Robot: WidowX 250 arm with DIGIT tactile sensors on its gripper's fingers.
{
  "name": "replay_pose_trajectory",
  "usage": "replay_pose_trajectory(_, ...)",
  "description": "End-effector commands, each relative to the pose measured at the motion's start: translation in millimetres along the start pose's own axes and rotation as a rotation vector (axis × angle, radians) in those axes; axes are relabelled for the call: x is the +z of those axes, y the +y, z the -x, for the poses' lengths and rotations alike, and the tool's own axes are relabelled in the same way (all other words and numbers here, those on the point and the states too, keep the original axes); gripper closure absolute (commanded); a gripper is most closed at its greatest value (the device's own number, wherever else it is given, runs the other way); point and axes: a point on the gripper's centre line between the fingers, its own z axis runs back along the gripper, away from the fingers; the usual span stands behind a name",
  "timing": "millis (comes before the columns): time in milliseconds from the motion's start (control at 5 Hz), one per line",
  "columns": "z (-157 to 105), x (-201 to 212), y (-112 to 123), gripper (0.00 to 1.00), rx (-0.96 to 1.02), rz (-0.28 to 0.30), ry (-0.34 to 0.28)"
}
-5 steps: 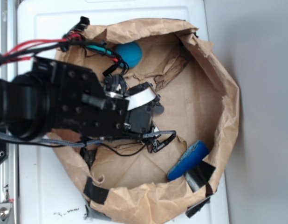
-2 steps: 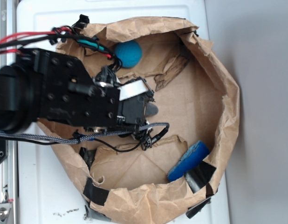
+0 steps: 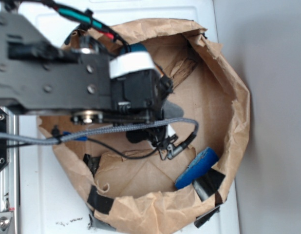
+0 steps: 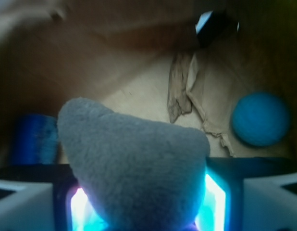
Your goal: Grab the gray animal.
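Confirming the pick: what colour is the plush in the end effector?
Plain gray animal, clearest in the wrist view, gripped in the end effector.

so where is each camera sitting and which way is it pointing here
Exterior: sits above, facing straight down into the brown paper basin on a white surface; the black arm crosses in from the left, covering most of the teal-blue ball.
Wrist: rides at the gripper, looking forward along the pale fingers at the gray animal held between them, basin floor beyond.
Shared: ball, blue block, and a sliver of the animal.
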Motion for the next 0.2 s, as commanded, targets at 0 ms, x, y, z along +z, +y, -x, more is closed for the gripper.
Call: replay_pose_trajectory(0, -19.9, 36.3, 2.7, 1.00, -0.008, 0.069, -0.034)
